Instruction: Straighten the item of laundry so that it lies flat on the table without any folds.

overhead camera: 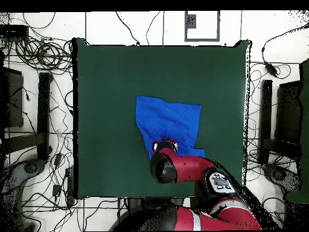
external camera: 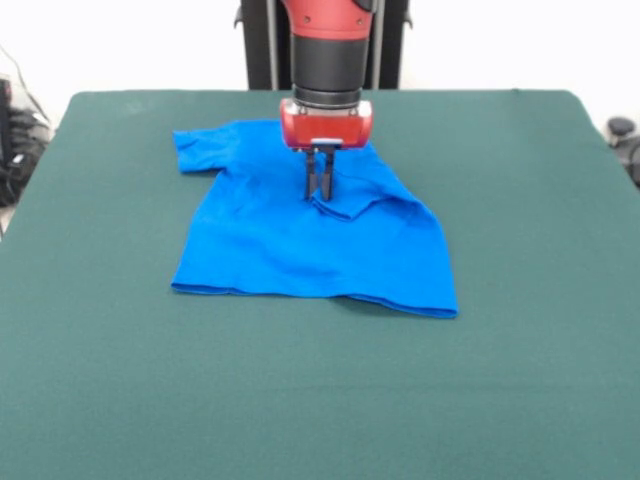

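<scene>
One folded-over sleeve flap on the small bright blue thin-fabric T-shirt (external camera: pixel 300 240), mid dark green felt table (external camera: pixel 320 400), sits pinched in my nearly closed gripper (external camera: pixel 319 192); limp, light cloth, best gripped at hems.

Front cam low, overhead straight down; both share table (external camera: pixel 520 400).

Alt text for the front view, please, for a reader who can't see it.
A red and black robot gripper comes down onto a folded flap of a blue T-shirt, its fingers close together at the fabric. The shirt lies partly folded on a dark green table.
</scene>
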You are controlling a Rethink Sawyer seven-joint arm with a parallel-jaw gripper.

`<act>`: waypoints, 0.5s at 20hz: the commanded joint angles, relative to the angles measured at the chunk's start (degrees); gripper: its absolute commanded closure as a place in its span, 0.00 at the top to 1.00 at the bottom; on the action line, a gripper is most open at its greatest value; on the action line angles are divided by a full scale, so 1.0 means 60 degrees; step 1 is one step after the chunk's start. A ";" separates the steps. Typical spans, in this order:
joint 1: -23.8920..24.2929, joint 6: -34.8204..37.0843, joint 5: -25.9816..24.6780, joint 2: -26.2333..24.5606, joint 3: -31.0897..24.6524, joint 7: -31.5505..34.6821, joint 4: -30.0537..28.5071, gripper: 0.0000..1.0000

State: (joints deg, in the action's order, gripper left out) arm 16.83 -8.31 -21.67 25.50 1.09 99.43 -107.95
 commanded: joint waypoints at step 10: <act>0.0189 0.0484 0.0007 0.0639 -0.1006 0.1340 -0.0597 0.00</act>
State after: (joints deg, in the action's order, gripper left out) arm 17.31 -8.31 -21.67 26.56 0.75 99.43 -108.93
